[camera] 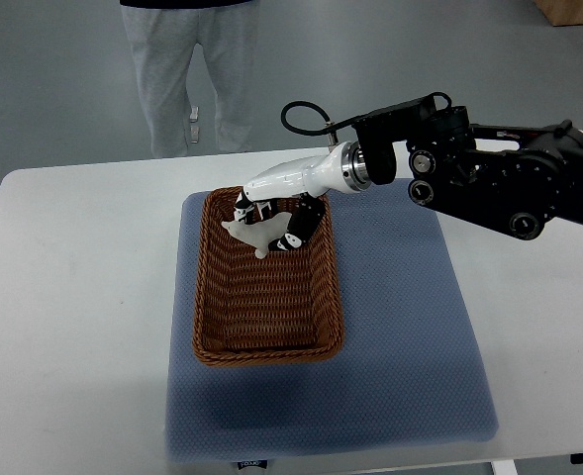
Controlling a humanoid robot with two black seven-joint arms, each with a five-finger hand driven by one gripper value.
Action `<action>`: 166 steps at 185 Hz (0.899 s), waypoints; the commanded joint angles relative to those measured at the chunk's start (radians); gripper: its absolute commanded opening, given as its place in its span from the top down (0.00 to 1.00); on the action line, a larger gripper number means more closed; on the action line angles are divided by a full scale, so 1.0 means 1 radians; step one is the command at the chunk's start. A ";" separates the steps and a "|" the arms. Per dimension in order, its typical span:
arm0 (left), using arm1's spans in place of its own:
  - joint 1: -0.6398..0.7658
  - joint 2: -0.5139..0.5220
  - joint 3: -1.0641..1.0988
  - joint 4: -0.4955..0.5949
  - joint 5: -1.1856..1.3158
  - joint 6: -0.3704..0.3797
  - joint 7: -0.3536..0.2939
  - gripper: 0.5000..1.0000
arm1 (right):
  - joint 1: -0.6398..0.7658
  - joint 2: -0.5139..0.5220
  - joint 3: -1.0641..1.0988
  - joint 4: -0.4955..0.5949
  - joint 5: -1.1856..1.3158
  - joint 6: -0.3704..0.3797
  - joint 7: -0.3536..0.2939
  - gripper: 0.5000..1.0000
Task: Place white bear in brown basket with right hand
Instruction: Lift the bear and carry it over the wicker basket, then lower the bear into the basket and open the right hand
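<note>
Grey floor lies behind a white table [63,297], where a person in grey trousers [187,74] stands at the far edge, near twelve o'clock. On the table a blue mat [410,336] carries the brown basket [266,348], whose near half is bare wicker with room to spare. The right arm enters from three o'clock, and the right hand [276,220] reaches over the basket's far rim, fingers curled around the white bear [246,233], which sits low inside the far end. Broad open tabletop spreads toward nine o'clock.
</note>
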 commanded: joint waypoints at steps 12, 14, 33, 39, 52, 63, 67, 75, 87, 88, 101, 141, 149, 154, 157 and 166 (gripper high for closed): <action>0.000 0.000 0.000 0.000 0.000 0.000 0.001 0.00 | -0.012 0.047 -0.009 -0.019 0.000 0.000 0.001 0.95; 0.000 0.000 0.000 0.000 0.000 0.000 0.000 0.00 | -0.012 0.050 -0.014 -0.022 0.000 0.000 0.001 0.95; 0.000 0.000 0.000 0.000 0.000 0.000 0.000 0.00 | -0.015 0.080 -0.054 -0.040 -0.006 0.000 0.001 0.95; 0.000 0.000 0.000 0.000 0.000 0.001 0.000 0.00 | -0.016 0.081 -0.059 -0.043 -0.009 0.000 0.000 0.95; 0.000 0.000 0.000 0.000 0.000 0.000 0.000 0.00 | -0.025 0.087 -0.059 -0.046 -0.017 -0.001 0.000 0.95; 0.000 0.000 0.000 0.000 0.000 0.000 0.000 0.00 | -0.030 0.092 -0.060 -0.054 -0.018 -0.001 0.000 0.95; 0.000 0.000 0.000 0.000 0.000 0.000 0.000 0.00 | -0.030 0.095 -0.060 -0.059 -0.020 -0.001 0.000 0.95; 0.000 0.000 0.000 0.000 0.000 0.000 0.000 0.00 | -0.036 0.101 -0.060 -0.065 -0.023 -0.001 0.000 0.95; 0.000 0.000 0.000 0.000 0.000 0.000 0.000 0.00 | -0.056 0.112 -0.062 -0.083 -0.038 -0.001 0.000 0.95; 0.000 0.000 0.000 0.000 0.000 0.000 0.000 0.00 | -0.058 0.112 -0.062 -0.086 -0.041 -0.001 0.000 0.95; 0.000 0.000 0.000 0.000 0.000 0.000 0.000 0.00 | -0.068 0.116 -0.066 -0.102 -0.051 -0.001 0.000 0.94; 0.000 0.000 0.000 0.000 0.000 0.000 0.000 0.00 | -0.094 0.135 -0.068 -0.137 -0.067 -0.001 0.000 0.93; 0.000 0.000 0.000 0.000 0.000 0.000 0.000 0.00 | -0.094 0.135 -0.068 -0.143 -0.067 -0.001 0.000 0.93; 0.000 0.000 0.000 0.000 0.000 0.000 0.000 0.00 | -0.096 0.135 -0.068 -0.145 -0.067 -0.001 0.000 0.93; 0.000 0.000 0.000 0.000 0.000 0.000 0.000 0.00 | -0.096 0.135 -0.068 -0.146 -0.067 -0.003 0.000 0.93; 0.000 0.000 0.000 0.000 0.000 0.000 0.001 0.00 | -0.099 0.135 -0.068 -0.151 -0.067 -0.006 0.000 0.93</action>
